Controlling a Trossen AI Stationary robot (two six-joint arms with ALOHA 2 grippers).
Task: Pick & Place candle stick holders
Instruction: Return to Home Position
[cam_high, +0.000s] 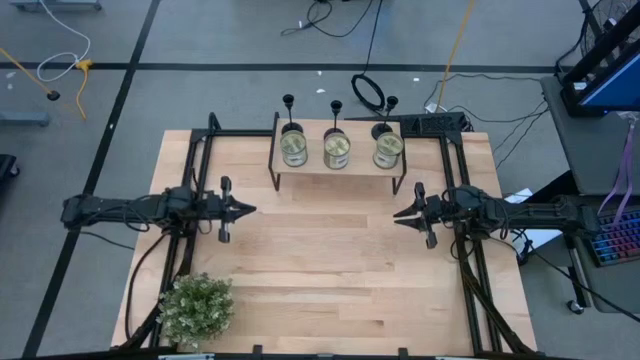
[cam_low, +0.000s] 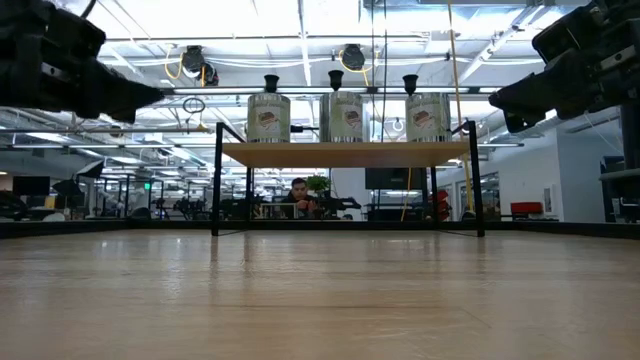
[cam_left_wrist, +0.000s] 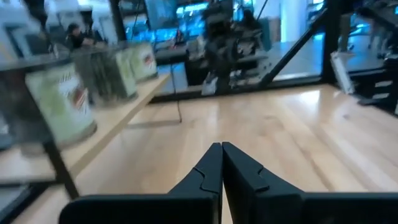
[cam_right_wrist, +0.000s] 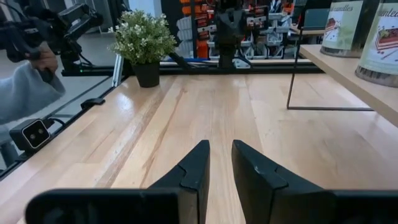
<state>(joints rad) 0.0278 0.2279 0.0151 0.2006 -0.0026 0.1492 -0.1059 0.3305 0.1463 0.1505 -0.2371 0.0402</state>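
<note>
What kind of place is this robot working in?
Likely a robotics lab in an open-plan workspace: left gripper and right gripper hover over a wooden table, cables trail across the taped floor, and a person sits behind under long ceiling lights.

A wooden counter (cam_high: 330, 260) is seen with a black-framed shelf (cam_high: 314, 162) set along one edge. Three pale green candle tins (cam_high: 337, 150) are lined up on the shelf. A small potted plant (cam_high: 197, 308) is placed at the opposite edge's left corner. Cables (cam_high: 368, 92) are left on the floor beyond.
</note>
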